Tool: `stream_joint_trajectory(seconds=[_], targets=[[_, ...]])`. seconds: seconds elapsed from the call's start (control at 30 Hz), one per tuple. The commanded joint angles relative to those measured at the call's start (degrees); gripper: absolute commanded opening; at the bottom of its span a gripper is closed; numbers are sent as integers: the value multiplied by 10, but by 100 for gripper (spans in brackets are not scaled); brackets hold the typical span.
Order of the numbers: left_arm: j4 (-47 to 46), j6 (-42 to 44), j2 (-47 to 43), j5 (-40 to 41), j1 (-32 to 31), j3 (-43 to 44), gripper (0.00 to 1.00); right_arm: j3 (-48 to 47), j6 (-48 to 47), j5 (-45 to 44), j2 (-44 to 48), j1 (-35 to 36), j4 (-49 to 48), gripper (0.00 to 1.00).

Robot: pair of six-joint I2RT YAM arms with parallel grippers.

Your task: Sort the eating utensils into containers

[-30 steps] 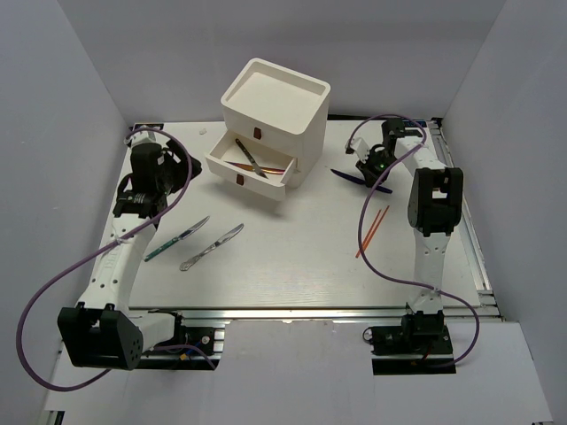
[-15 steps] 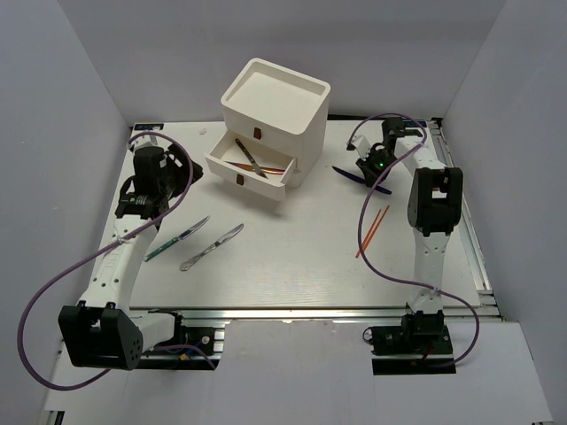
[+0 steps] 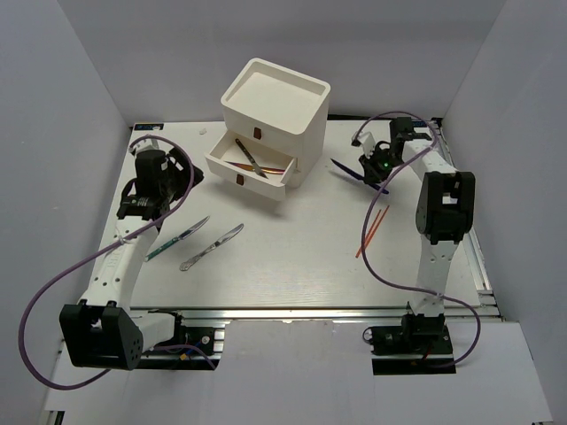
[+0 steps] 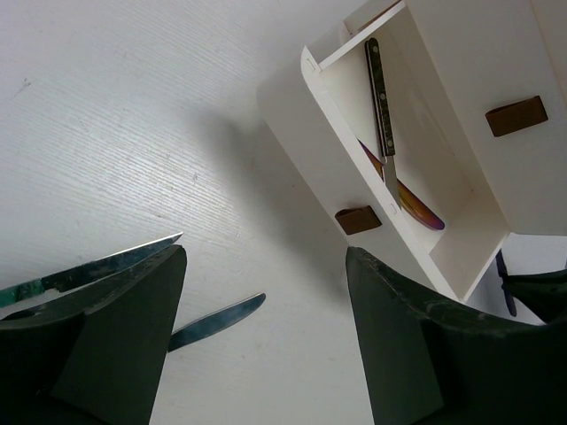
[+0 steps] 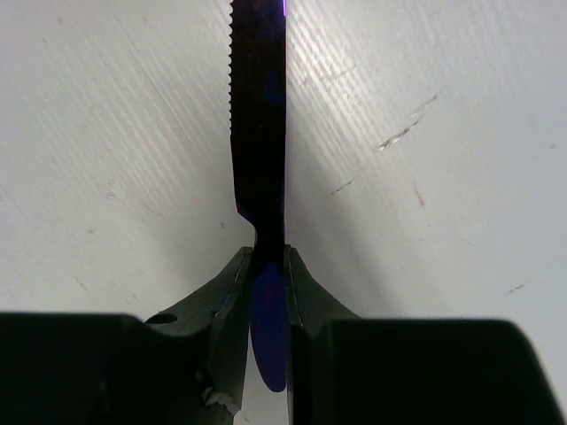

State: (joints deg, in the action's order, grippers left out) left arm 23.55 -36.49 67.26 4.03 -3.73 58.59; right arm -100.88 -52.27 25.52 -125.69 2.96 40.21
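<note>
Two knives lie loose on the worktop (image 3: 292,266), toward its left edge: a teal-handled knife (image 3: 175,240) and, near it on the side toward the middle, an all-silver knife (image 3: 213,247). Both are slanted and they do not touch.

The white drawer unit (image 3: 275,97) stands at the middle of the back edge. Its open drawer (image 4: 328,168) is pulled out toward the front-left. Inside lies a slim grey knife (image 4: 383,115), with an iridescent utensil (image 4: 416,204) partly under its blade.

The left end effector (image 4: 264,266) hovers over the left part of the worktop with its fingers spread wide, holding nothing. In the left wrist view the teal-handled knife's blade shows just past one finger.

Toward the back right corner, the right end effector (image 5: 266,257) is pressed onto the purple-blue knife (image 5: 259,106). It pinches the knife at the narrow neck where the handle meets the serrated blade, and the blade points away from the fingers, low over the worktop.

A pair of orange chopsticks (image 3: 373,230) lies near the right edge, well apart from both knives on the left.
</note>
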Motion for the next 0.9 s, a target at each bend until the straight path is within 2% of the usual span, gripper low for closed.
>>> stream_joint_trajectory(seconds=[0.0,0.17,0.47,0.67,0.87], targets=[[-8,-2,-19,-3,5,-3,84,2,21,46,55,-1,-43,0],[-9,-2,-20,-2,7,-7,84,20,30,77,98,-2,-68,0],[-11,-4,-23,-2,9,-13,84,106,104,139,217,-4,-219,0],[-16,-2,-18,-5,11,-11,84,95,143,175,243,7,-268,0],[-18,-3,-19,-7,11,-15,84,83,141,196,260,36,-290,0]])
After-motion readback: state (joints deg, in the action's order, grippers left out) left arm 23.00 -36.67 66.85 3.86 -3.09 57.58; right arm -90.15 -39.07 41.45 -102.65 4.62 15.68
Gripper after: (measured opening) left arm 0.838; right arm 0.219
